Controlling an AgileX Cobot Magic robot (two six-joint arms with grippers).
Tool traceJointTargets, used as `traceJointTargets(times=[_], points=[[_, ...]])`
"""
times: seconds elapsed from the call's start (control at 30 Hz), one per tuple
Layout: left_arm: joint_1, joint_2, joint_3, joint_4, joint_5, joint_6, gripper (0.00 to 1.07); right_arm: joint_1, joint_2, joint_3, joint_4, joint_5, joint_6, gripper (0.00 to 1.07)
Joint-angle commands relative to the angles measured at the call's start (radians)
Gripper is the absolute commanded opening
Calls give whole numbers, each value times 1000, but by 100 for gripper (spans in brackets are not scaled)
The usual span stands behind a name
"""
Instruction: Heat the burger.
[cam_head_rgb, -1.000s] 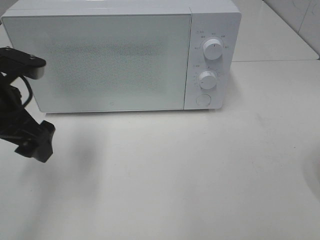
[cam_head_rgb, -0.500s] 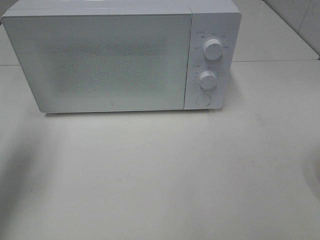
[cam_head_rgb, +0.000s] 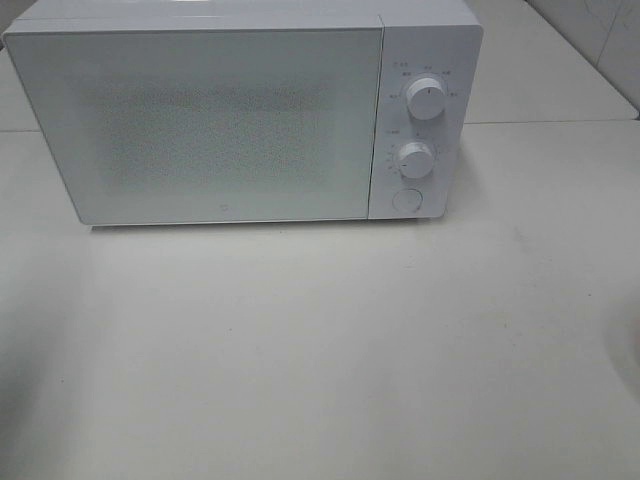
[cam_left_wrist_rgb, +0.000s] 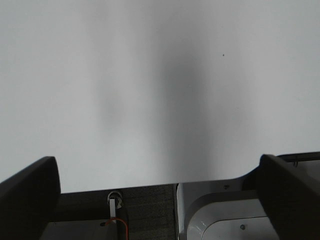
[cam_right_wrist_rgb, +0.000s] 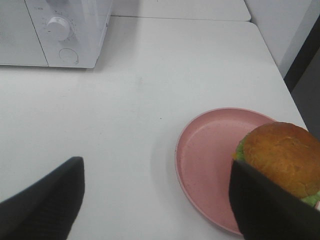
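burger (cam_right_wrist_rgb: 282, 157) on pink plate (cam_right_wrist_rgb: 207, 160) (microwave (cam_right_wrist_rgb: 55, 30) beyond)

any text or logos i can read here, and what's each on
None can be read.
Small grey markings ring the upper knob and lower knob on the microwave control panel: too small and blurred.
A tiny mark low on the microwave door may be a logo: unreadable.
The burger and pink plate carry no text.

A white table (cam_head_rgb: 330, 340) carries a white microwave (cam_head_rgb: 240, 115), door shut, standing at its back. A pink plate (cam_right_wrist_rgb: 215, 160) lies on the table just ahead of the right fingers (cam_right_wrist_rgb: 42, 207), nearest the finger (cam_right_wrist_rgb: 270, 210) on the burger's side.
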Motion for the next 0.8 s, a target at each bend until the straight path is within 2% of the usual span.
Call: traceJointTargets(times=[0.03,0.07,0.13,0.2,0.23,0.3,0.33,0.43,0.5,0.8], points=[[4,-121,79,1,1,-10,100,-7,-25,2,-1,-10,-8,76],[4,-121,79,1,1,-10,100,-7,-25,2,-1,-10,-8,76],[4,-289,145,5,12,-18,100,-7,-25,2,-1,-10,-8,76],[4,-322,147,6,13,-25,100,-7,-25,2,-1,-10,-8,76],[4,-406,148,10,13,-33,100,-7,-25,2,-1,-10,-8,76],[4,-440,148,10,13,-33,100,-7,-25,2,-1,-10,-8,76],[4,-516,148,10,13,-33,100,-7,-25,2,-1,-10,-8,76],[4,-557,148,10,13,-33,100,-7,-25,2,-1,-10,-8,76],[4,-707,148,10,11,-32,100,-7,-25,2,-1,-10,-8,76],[4,-984,148,-21,8,-32,100,-7,-25,2,-1,-10,-8,76]])
